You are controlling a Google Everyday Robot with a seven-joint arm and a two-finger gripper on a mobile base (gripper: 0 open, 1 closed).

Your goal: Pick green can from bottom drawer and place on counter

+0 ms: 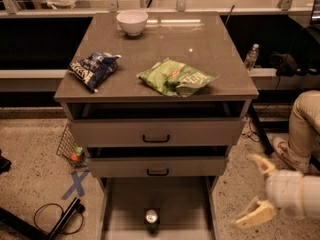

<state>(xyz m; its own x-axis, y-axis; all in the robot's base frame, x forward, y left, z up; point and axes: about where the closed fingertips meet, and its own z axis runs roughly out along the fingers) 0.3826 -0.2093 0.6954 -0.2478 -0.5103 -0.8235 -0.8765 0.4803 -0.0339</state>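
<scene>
The green can [152, 220] stands upright on the floor of the open bottom drawer [177, 206], near its front edge, silver top facing up. The counter [165, 44] tops the drawer cabinet above it. My gripper [259, 190] is at the lower right, beside the cabinet and well right of the can. Its two cream fingers are spread wide and hold nothing.
On the counter lie a white bowl [132, 22], a blue chip bag [93, 70] and a green chip bag [177, 77]. Two grey drawers with black handles [156, 139] sit above the bottom drawer. A person's leg [303, 126] is at the right. A cable [55, 216] and wire basket [70, 146] are on the floor at left.
</scene>
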